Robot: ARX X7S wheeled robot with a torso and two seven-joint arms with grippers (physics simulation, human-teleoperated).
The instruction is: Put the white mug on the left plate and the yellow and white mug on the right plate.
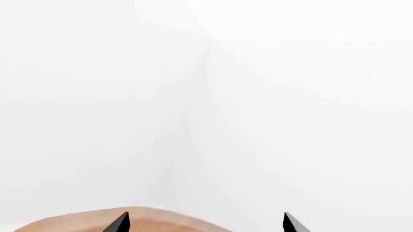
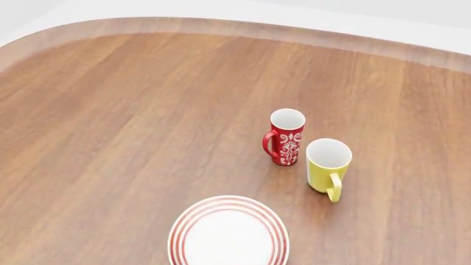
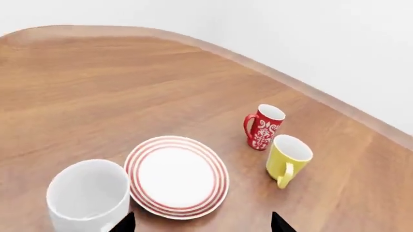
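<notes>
Only the fingertips of each arm show, and only in the wrist views; the head view shows neither arm nor gripper.

Left gripper [image 1: 205,223]: two dark pointed fingers [image 1: 119,223] poke in at the frame edge, spread wide w/ a broad gap between them, nothing in the gap. Tips look level w/ each other.

Right gripper [image 3: 203,223]: same picture, two black fingers [image 3: 125,224] barely in frame, set well apart, nothing between them. Prob. fully spread, but so little of either finger shows that wrist angle can't be judged for either arm.
</notes>
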